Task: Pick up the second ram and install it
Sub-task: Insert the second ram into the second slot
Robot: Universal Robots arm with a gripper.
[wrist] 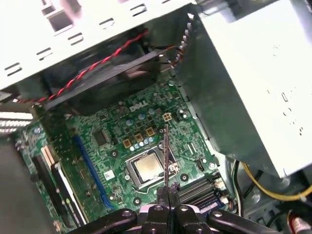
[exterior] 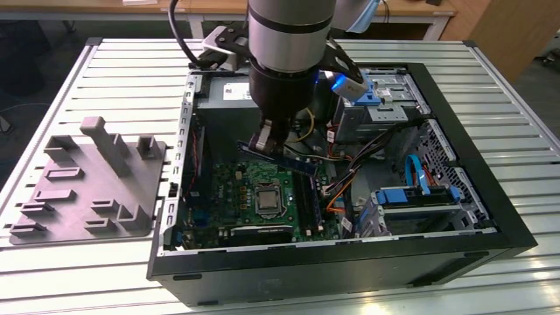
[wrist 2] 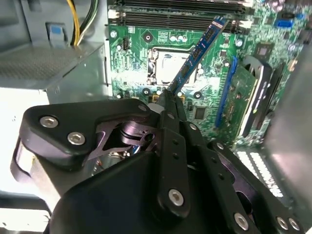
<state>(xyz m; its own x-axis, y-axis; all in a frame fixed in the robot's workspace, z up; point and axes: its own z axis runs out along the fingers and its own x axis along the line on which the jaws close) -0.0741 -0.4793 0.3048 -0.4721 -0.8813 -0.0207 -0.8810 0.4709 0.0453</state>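
My gripper (exterior: 263,145) hangs inside the open computer case, above the green motherboard (exterior: 248,186), and is shut on the second ram (exterior: 293,162). This is a narrow blue stick that juts from the fingers toward the exterior view's right. In the second wrist view the second ram (wrist 2: 197,53) slants out from my gripper (wrist 2: 168,99) over the processor socket (wrist 2: 168,66), toward the long black memory slots (wrist 2: 180,17). In the first wrist view the second ram (wrist: 166,153) shows edge-on above my gripper (wrist: 166,194), with the slots (wrist: 201,191) beside it. The stick is held in the air, clear of the board.
The black case (exterior: 350,259) walls in the work area. A grey power supply (exterior: 227,97) sits at the far end, and drive bays with blue clips (exterior: 420,195) and loose cables (exterior: 345,190) lie on the exterior view's right. A grey moulded fixture (exterior: 88,184) lies outside the case.
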